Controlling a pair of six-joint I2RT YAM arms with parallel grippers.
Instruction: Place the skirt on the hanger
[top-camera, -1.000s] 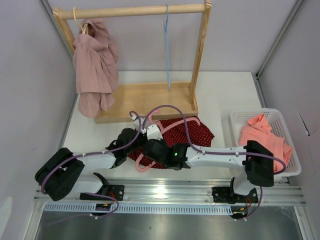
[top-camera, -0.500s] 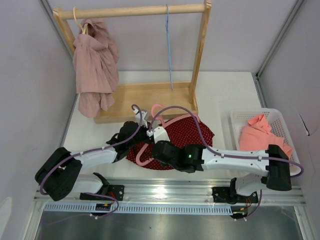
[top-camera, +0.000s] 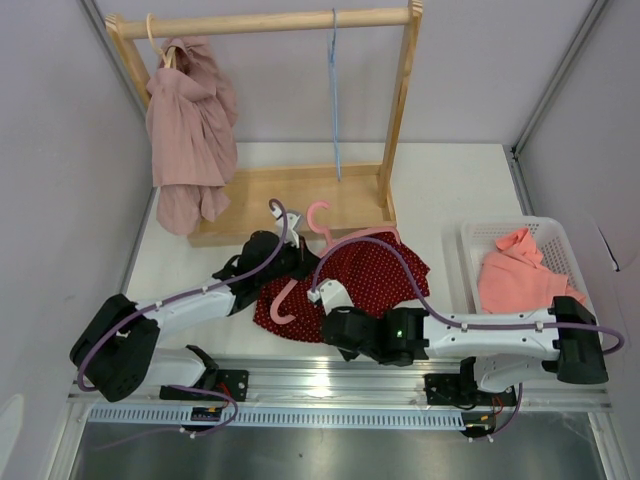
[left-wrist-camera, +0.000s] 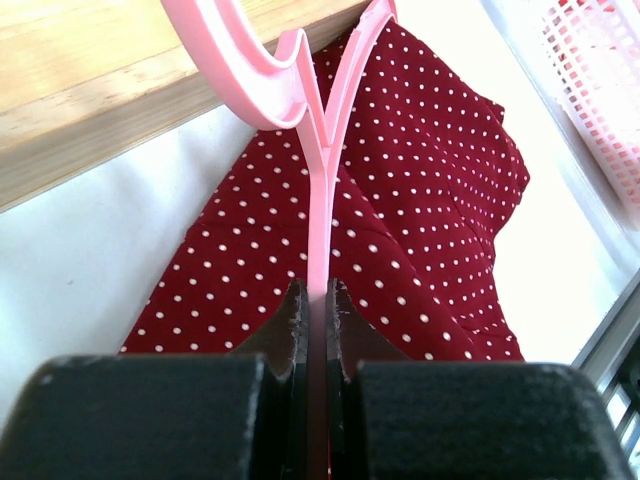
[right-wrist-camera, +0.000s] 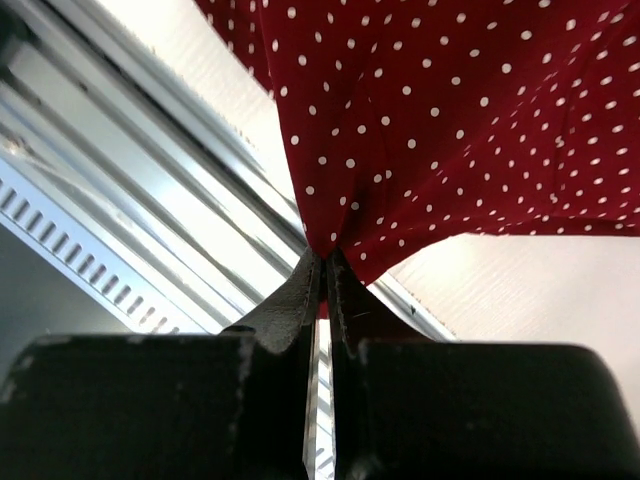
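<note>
A dark red skirt with white dots (top-camera: 360, 280) lies on the table in front of the rack base; it also fills the left wrist view (left-wrist-camera: 420, 200) and right wrist view (right-wrist-camera: 450, 120). A pink hanger (top-camera: 325, 240) lies across it, hook toward the rack. My left gripper (top-camera: 290, 262) is shut on the hanger's bar (left-wrist-camera: 318, 250). My right gripper (top-camera: 325, 322) is shut on the skirt's near edge (right-wrist-camera: 330, 245), lifted above the table's front rail.
A wooden clothes rack (top-camera: 270, 110) stands at the back with a pink garment (top-camera: 190, 130) at its left end and a thin blue hanger (top-camera: 335, 100). A white basket (top-camera: 480, 240) with a coral garment (top-camera: 525, 275) is at right.
The right arm has swung toward the near edge, pulling the skirt's edge with it. The left gripper and pink hanger have moved toward the rack; the skirt lies more spread out.
</note>
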